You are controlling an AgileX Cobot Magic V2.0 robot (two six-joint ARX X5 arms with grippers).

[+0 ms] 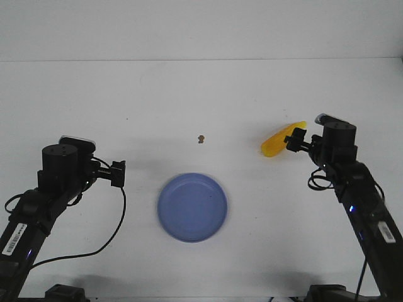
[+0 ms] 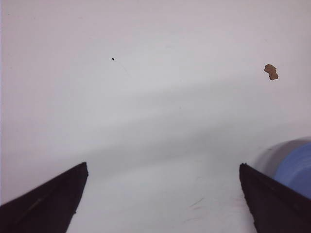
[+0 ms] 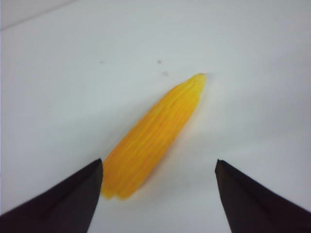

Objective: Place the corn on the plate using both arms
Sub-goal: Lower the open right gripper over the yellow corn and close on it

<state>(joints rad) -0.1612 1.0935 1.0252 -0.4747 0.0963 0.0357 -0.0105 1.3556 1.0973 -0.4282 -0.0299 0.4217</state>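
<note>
Starting at the left of the front view, the left gripper hangs above the white table, its fingers spread and holding nothing, near the left side of the periwinkle-blue plate. The plate is in the middle, near the front edge, and nothing lies on it. A little behind it there is a small brown crumb. At the right, the corn cob lies on the table, well apart from the plate, and the right gripper is still well above its narrower half.

I judge the step in hand to be the grasp of the corn by the right arm. To do it well, the fingers should go down with the thick end centred between them, because now the cob sits closer to one finger and could roll aside when they close.

The right wrist view shows what the front view hides: the fingers are apart, the corn is not yet gripped, and its ridged surface tapers away. The left wrist view shows only the plate's rim beside one finger and the small brown crumb.
</note>
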